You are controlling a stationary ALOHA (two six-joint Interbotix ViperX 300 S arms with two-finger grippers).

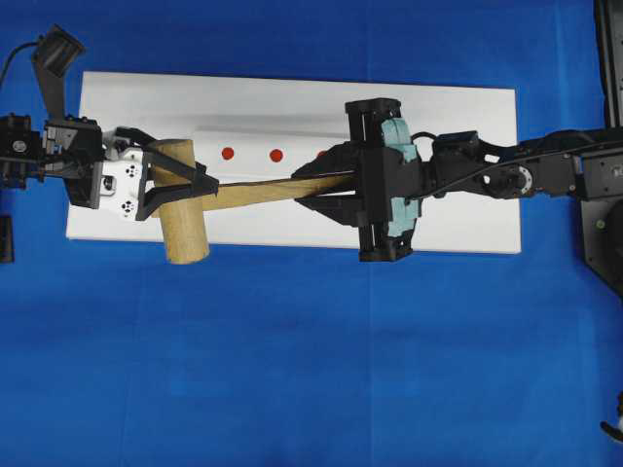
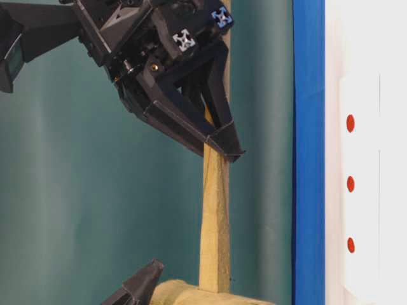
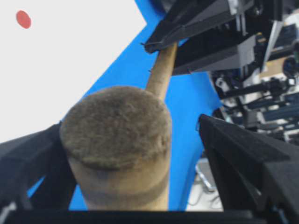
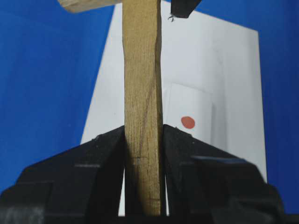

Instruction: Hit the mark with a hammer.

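1. Hammer (image 1: 209, 199) held above the white board (image 1: 467, 219), long axis running left-right in the overhead view, nearly parallel to the board's long edges, handle end slightly toward the far edge.
2. Head (image 1: 180, 204) at the left end, crosswise to the handle, one end poking past the board's near edge over the blue cloth (image 1: 292, 370).
3. Handle (image 1: 273, 190) pointing right, passing just near-side of the row of red marks (image 1: 251, 154).
4. Right gripper (image 1: 336, 185) clamped on the handle's far end; in the right wrist view both fingers (image 4: 105, 158) pressed flat against the handle's two sides.
5. Left gripper (image 1: 185, 185) spread wide around the head at the board's left end; in the left wrist view one finger (image 3: 37, 158) close against the head's side, the other finger (image 3: 247, 163) well apart from it with blue cloth showing between.
6. Cannot tell whether the nearer left finger actually touches the wood.
7. In the table-level view, handle (image 2: 215, 216) between the right fingers (image 2: 222, 143), head (image 2: 203, 295) at the bottom edge.
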